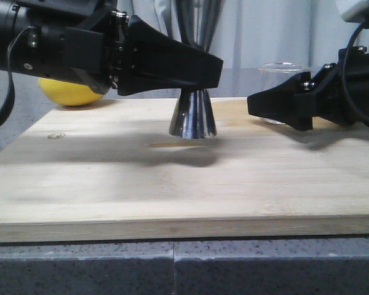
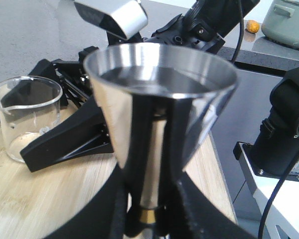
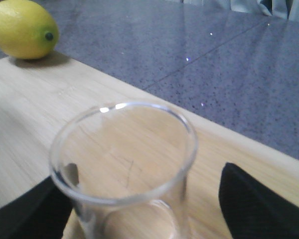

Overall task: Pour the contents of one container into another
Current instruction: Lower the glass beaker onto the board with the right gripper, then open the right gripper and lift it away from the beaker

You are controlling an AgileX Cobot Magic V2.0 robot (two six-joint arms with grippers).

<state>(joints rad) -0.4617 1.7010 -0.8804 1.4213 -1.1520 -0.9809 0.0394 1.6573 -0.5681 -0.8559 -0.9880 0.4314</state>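
Above wooden board (image 1: pixel 111 178) hung steel jigger (image 1: pixel 193 117), waist clenched by left gripper (image 1: pixel 215 69); right gripper (image 1: pixel 253 104) spread wide around glass beaker (image 3: pixel 124 169).

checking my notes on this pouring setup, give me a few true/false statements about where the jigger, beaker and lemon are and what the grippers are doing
1. The steel jigger is held upright above the wooden board. True.
2. The left gripper has its fingers either side of the jigger's waist. True; they actually clamp it.
3. The glass beaker lies tipped on its side. False: it stands upright on the board, mouth up.
4. The right gripper is far from the beaker. False: its fingers sit on either side of the beaker.
5. The lemon rests on the board between jigger and beaker. False: it lies on the board's back left corner, behind the left arm.
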